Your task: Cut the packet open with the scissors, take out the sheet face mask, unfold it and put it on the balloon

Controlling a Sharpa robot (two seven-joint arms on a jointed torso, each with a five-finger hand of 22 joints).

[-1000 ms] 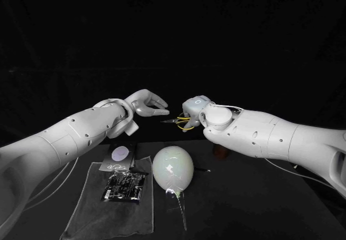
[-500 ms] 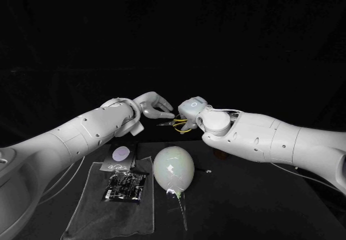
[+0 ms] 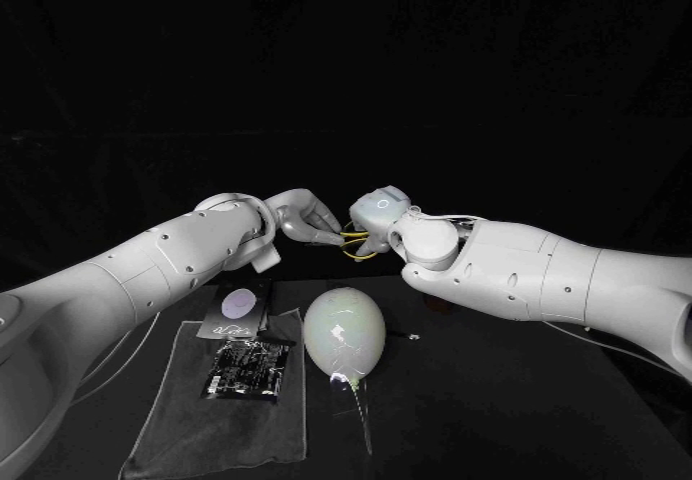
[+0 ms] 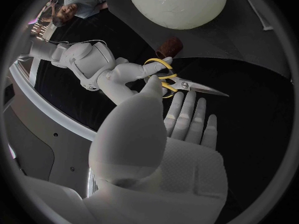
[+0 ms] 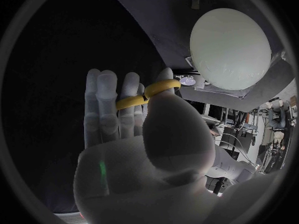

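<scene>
My right hand holds yellow-handled scissors above the table's far side; the thumb sits through a handle ring. The blades point away from it across the stretched fingers of my left hand, which holds nothing. I cannot tell whether those fingers touch the blades. A pale balloon lies on the table below both hands and shows too in the wrist views. A black packet lies on a grey cloth, left of the balloon.
A second dark packet with a pale round mark lies at the cloth's far end. A small brown object stands on the table under my right arm. The balloon's thin tail runs toward the front edge.
The two hands have come together. My left hand has moved right and its fingers now lie by the scissors' blades. The right hand has lifted slightly with the scissors.
</scene>
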